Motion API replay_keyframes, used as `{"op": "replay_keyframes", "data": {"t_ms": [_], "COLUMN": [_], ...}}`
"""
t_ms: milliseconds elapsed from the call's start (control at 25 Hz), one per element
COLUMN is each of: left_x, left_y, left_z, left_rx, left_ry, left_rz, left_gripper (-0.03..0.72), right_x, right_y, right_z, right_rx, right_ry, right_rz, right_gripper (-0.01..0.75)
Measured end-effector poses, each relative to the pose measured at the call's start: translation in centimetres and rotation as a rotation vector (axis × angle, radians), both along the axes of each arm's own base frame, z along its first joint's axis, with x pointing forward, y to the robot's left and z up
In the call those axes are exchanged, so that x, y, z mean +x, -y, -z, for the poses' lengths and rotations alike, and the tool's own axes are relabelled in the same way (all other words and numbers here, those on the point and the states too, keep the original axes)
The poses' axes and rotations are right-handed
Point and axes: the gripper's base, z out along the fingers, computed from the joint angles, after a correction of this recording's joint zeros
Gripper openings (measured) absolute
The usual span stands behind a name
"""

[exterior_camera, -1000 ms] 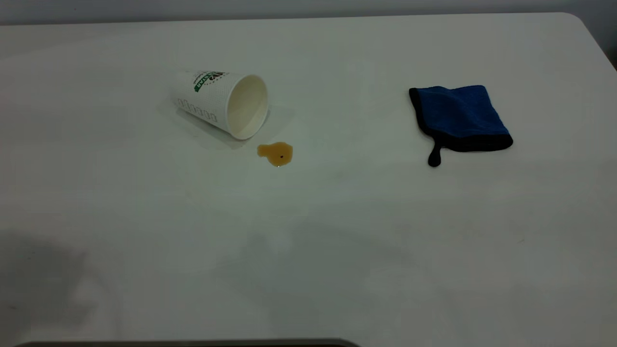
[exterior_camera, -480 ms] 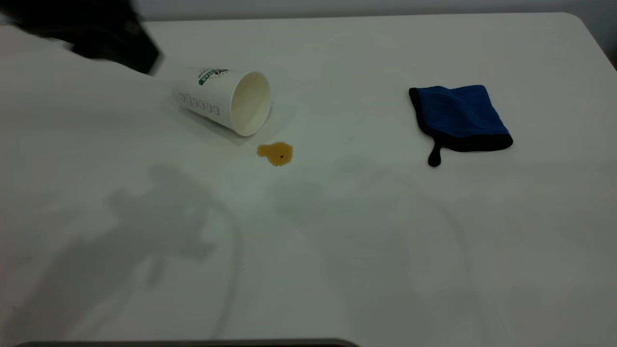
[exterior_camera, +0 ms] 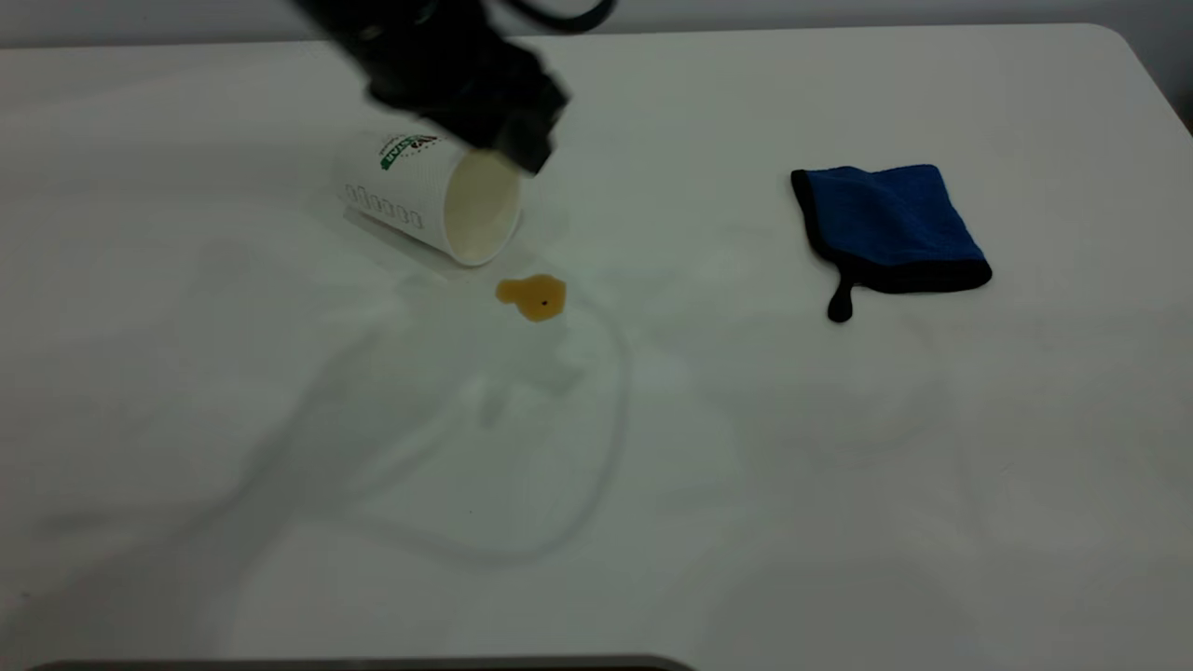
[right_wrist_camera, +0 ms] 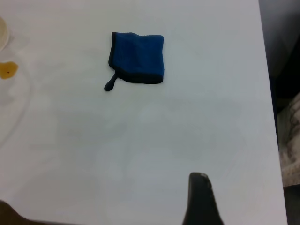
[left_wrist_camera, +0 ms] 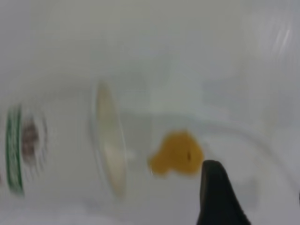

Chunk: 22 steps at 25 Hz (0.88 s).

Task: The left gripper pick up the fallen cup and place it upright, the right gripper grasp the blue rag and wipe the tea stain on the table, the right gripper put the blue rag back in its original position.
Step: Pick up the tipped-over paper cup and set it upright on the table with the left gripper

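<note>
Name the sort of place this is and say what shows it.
Probably a robot test bench staged as a spill: a bare white table, a fallen cup, a tea stain and a blue rag.

I see a smooth white counter [exterior_camera: 652,485] with a faint sheen, a matt paper cup [exterior_camera: 424,198] with a finely dimpled wall, a plush blue rag [exterior_camera: 885,224], and a glossy wet tea stain [exterior_camera: 531,296].

A bare test bench rather than a home: one plain white table [exterior_camera: 652,466] against a blank grey wall [exterior_camera: 839,11], without furnishings.
</note>
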Motion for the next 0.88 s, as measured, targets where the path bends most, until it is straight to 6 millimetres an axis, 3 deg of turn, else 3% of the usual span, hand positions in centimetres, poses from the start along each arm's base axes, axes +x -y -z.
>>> {"op": "replay_keyframes", "data": {"t_ms": [160,240,400,480,640,720,880], "left_x": [2.0,2.5,3.5,3.7,3.9,3.7,2.8], "left_y": [1.0,0.5,-0.8,-0.9,0.3,1.6,4.2], "left_z": [-3.1,-4.5,-5.8,-5.1,-1.1,0.7,1.9], "left_rx": [0.092,0.224,0.367,0.426,0.628,0.648,0.603], "left_ry": [0.032,0.017,0.042,0.053,0.146,0.202,0.261], "left_rz": [0.121,0.186,0.048,-0.038,-0.114,-0.145,-0.107], "left_gripper": [0.466,0.466,0.466,0.466,0.466,0.466,0.470], "right_x": [0.0,0.0,0.0,0.0,0.0,0.0,0.0], "right_y": [0.0,0.0,0.0,0.0,0.0,0.0,0.0], "right_z": [0.0,0.0,0.0,0.0,0.0,0.0,0.0], "right_rx": [0.000,0.000,0.000,0.000,0.000,0.000,0.000], "right_ry": [0.000,0.000,0.000,0.000,0.000,0.000,0.000], "right_rz": [0.000,0.000,0.000,0.000,0.000,0.000,0.000], "right_gripper": [0.546,0.546,0.546,0.546,0.546,0.546,0.546]}}
